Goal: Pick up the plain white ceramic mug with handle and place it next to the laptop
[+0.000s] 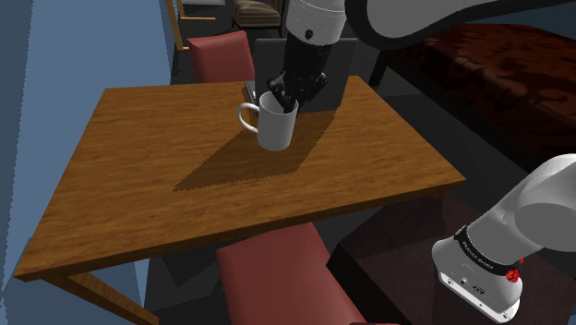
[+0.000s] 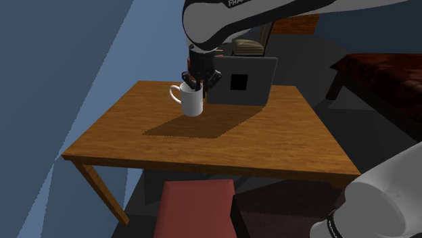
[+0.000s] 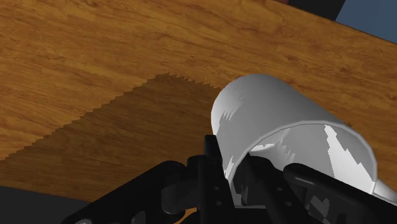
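White and upright, the mug (image 1: 275,125) is just in front of the laptop (image 2: 247,81), handle pointing away from it, the black gripper (image 1: 281,100) straight above, clenched on its rim, so lowering the mug likely comes next.

White mug (image 1: 275,126), black tool (image 1: 282,100), brown wood-grained table (image 1: 138,175), dark grey laptop (image 2: 249,94), red chairs (image 1: 277,277).

White mug (image 1: 275,129), plain, stands upright with its handle (image 1: 246,117) toward the shoulder view's left. Its rim is clamped in the hand (image 1: 282,103). Whether its base touches the table (image 1: 138,166) cannot be told. The dark grey laptop (image 2: 251,89), lid open, stands just beside it.
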You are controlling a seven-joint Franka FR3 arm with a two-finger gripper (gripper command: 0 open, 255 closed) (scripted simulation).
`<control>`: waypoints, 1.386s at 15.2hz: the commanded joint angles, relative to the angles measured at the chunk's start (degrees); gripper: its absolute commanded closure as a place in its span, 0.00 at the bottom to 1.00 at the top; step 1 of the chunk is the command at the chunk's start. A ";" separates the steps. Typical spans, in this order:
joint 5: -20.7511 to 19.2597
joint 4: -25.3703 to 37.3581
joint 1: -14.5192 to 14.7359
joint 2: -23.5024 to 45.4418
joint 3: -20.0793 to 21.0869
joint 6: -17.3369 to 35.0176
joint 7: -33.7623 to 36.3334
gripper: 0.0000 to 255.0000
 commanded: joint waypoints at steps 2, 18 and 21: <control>0.16 2.09 -0.02 -0.24 -0.13 -2.31 -0.23 1.00; -0.33 15.32 -0.34 0.72 -0.33 -14.71 -0.66 1.00; -0.68 18.26 -0.38 1.36 -0.21 -17.11 -0.56 1.00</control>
